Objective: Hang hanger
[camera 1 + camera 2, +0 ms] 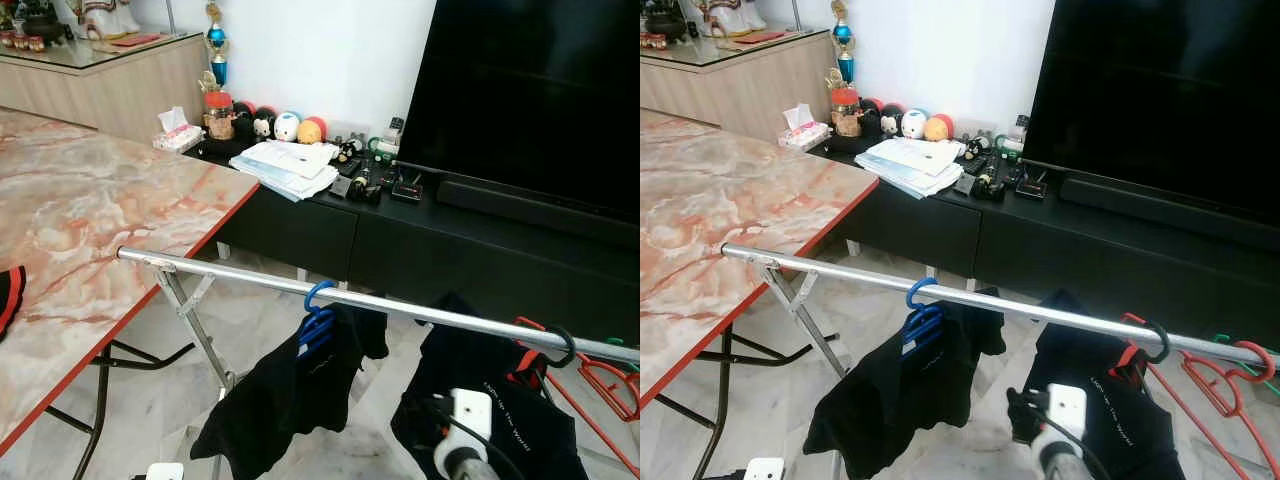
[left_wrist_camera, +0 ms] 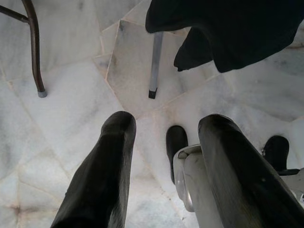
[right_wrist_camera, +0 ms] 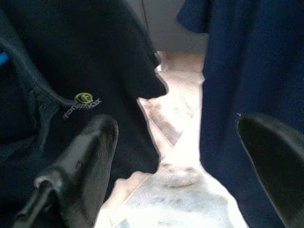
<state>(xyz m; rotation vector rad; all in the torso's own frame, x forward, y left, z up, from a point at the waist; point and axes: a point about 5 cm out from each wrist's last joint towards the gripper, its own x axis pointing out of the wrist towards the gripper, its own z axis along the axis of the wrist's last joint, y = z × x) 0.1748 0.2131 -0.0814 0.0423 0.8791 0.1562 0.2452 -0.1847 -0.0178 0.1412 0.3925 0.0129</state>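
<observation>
Hooked over the long silver metal rail (image 1: pixel 400 306) of the folding drying rack: a blue plastic hanger (image 1: pixel 316 312) carrying a black shirt (image 1: pixel 280 395), and at its three o'clock a black-hooked hanger (image 1: pixel 556 348) carrying a second dark shirt with white lettering (image 1: pixel 500 405). Red wire hangers (image 1: pixel 605 380) further toward three o'clock, at the rail's end. At nine o'clock of the rack, a pink-veined marble counter with a red edge (image 1: pixel 90 220). At twelve o'clock, a low black TV cabinet (image 1: pixel 420 245) under a large black television (image 1: pixel 540 95).

Left gripper (image 2: pixel 161 166) pointed down over the white marble floor (image 2: pixel 71 118), fingers (image 2: pixel 102 171) spread and empty. Right gripper (image 3: pixel 175 175) between the two hanging shirts, fingers (image 3: pixel 80 166) wide apart, seemingly holding nothing, though blurred.
</observation>
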